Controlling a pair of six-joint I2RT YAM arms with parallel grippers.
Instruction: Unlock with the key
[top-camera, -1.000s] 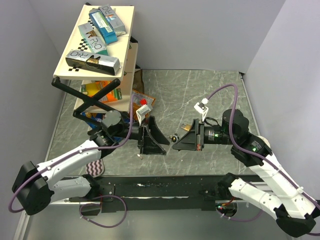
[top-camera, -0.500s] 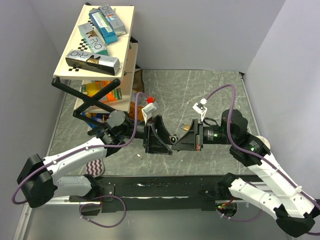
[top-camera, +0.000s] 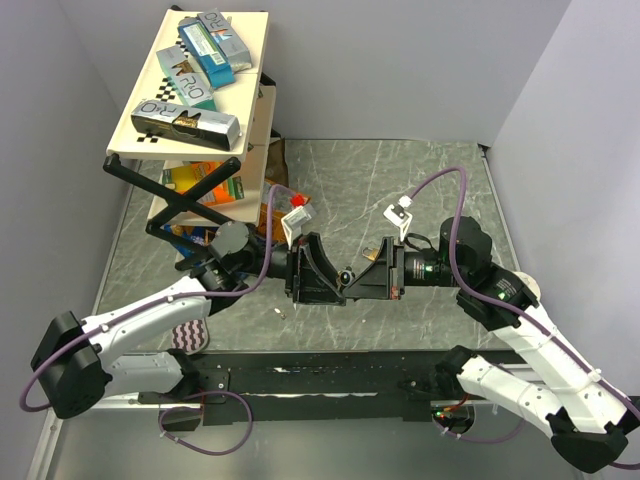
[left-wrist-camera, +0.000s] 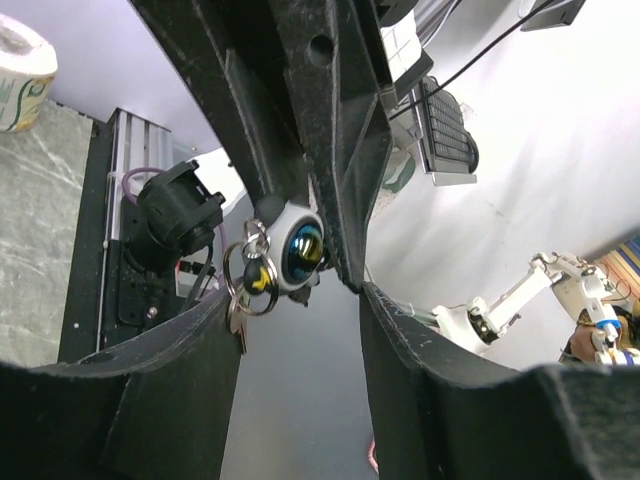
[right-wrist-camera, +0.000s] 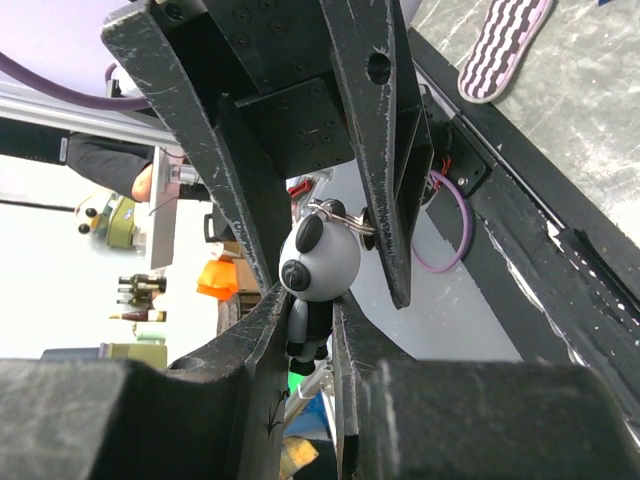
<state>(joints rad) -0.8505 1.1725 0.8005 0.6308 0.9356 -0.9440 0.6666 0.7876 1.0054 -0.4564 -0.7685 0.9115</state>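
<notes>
- Between the two claws, above mid-table, a panda charm (right-wrist-camera: 318, 262) is pinched by the right gripper (right-wrist-camera: 306, 303). Its jaws are narrow and clamped on the panda's body, with the head poking out toward the left arm.
- the key (left-wrist-camera: 237, 322) hangs off a small ring (right-wrist-camera: 345, 215) hooked at the panda's head. In the left wrist view it sits just left of the panda.
- left gripper (left-wrist-camera: 293, 308) faces the panda head-on with jaws partway open, one finger on each side. Nothing I can see is clamped between them.
- The key's blade lies against or just beside the inner face of one left finger (left-wrist-camera: 170, 380); I can't tell whether they touch.
- The key's long axis runs away from the panda toward the left claw's palm, along the fingers rather than across them.
- The left arm is nearer the key, and the right is taken up with the panda.
- Judgement: the grab has to land on the key, not the panda's head. The loose ring could let the key swing aside.
- A brass-coloured block (top-camera: 372, 253) sits just behind the panda on the table (top-camera: 420, 190). It's likely a padlock, but too small to be sure.
</notes>
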